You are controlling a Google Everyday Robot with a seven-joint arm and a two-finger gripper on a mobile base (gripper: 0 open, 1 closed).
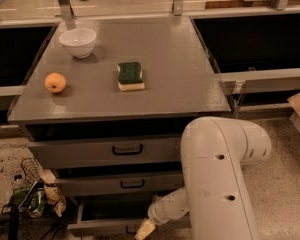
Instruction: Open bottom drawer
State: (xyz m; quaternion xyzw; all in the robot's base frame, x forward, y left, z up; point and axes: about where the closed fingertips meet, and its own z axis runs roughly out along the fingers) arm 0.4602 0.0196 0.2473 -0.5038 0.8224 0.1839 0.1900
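Grey bottom drawer [97, 228] sits lowest under the counter [190, 91], a bit open. The claw [144, 229] is at its front. I cannot tell its grip. The pull goes straight out.

The bottom drawer [97, 228] is seen partly pulled out, its thin grey front standing forward of the two drawer fronts [90, 154] above. Its dark, open inside is exposed above and to the left of the gripper [144, 229], which is placed at the middle of the front. Only a small part of the black pull handle [131, 231] is seen, just left of the gripper.
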